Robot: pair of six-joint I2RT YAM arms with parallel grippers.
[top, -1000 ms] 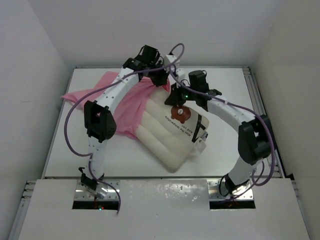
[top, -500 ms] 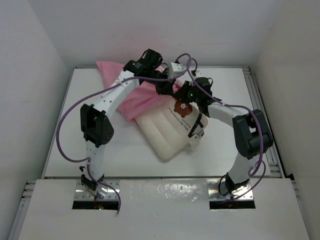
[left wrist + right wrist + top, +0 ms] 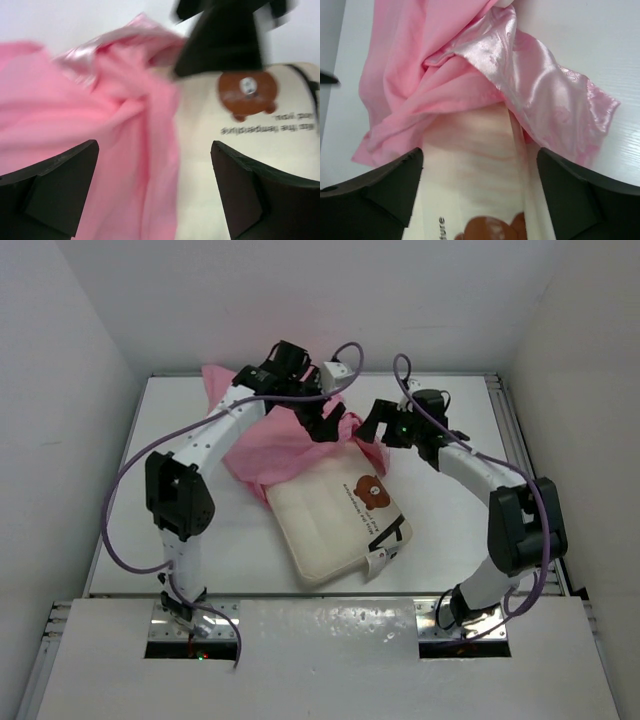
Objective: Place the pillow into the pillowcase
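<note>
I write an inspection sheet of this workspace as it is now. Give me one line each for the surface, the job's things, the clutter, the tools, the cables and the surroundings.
Surface: white table, flat.
Job's things: pillow lies diagonally, bear patch facing up. Its far end is covered by the crumpled pink pillowcase, and most of it is outside.
Clutter: nothing seen.
Tools: left tool and right tool are both open, holding nothing, above where pillowcase meets pillow.
Cables: left cable, purple, loops free beside its arm; right cable, purple, arches over its arm.
Surroundings: white walls on three sides.
</note>
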